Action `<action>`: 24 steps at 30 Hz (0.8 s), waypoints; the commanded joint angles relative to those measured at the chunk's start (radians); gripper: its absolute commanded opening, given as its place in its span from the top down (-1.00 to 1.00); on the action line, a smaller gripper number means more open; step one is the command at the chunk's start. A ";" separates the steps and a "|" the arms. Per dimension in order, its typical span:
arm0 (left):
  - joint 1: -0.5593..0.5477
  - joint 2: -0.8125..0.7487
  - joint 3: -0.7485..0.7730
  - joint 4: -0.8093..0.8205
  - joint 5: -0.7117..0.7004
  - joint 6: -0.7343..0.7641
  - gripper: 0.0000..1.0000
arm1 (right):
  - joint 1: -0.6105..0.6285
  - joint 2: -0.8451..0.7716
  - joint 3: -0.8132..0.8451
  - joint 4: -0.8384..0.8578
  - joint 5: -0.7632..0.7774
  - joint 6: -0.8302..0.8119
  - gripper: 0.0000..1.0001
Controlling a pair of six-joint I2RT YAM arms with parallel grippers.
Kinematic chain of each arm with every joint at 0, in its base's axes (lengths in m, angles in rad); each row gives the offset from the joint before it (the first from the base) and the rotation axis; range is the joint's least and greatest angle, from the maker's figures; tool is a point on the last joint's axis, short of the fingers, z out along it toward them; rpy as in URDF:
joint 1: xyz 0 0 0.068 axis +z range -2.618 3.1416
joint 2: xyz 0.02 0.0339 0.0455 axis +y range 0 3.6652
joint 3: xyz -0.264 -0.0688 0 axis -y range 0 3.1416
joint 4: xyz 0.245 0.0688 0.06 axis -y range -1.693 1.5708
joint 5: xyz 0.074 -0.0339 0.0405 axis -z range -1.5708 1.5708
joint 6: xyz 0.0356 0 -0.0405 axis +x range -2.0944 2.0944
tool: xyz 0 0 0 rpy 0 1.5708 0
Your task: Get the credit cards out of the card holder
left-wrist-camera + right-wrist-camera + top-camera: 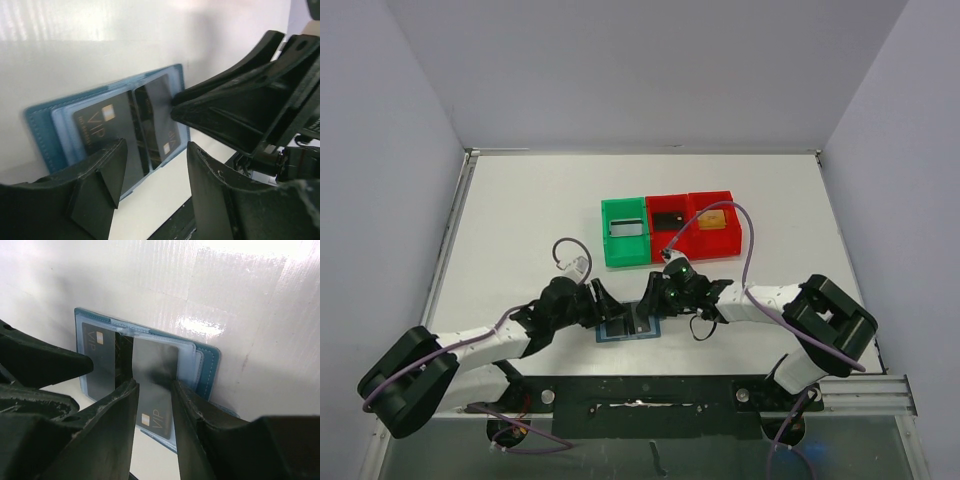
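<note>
The card holder [628, 328] is a light-blue wallet lying open and flat on the table near its front edge. Two dark grey credit cards marked VIP sit in its clear sleeves: one on the left panel [107, 127] and one on the right panel [155, 372]. My left gripper [155, 175] is open and empty, low over the wallet's left side [605, 305]. My right gripper [155, 400] is open, its fingers straddling the right-hand card, tips down at the wallet [650, 305]. One right finger [235, 110] touches that card's edge.
A green bin [625, 232] and two joined red bins [692, 215] stand behind the wallet. A dark card [667, 220] lies in one red bin and a yellowish card [712, 220] in the other. A black rail [640, 390] runs along the near edge.
</note>
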 commanded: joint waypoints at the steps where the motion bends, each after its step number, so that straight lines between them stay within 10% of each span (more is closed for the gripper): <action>1: -0.022 0.020 0.094 0.074 0.019 0.036 0.01 | -0.003 0.049 -0.057 -0.088 0.041 -0.003 0.31; 24: -0.047 0.196 0.068 0.090 -0.006 -0.031 0.06 | -0.005 0.008 -0.139 0.050 -0.033 0.058 0.35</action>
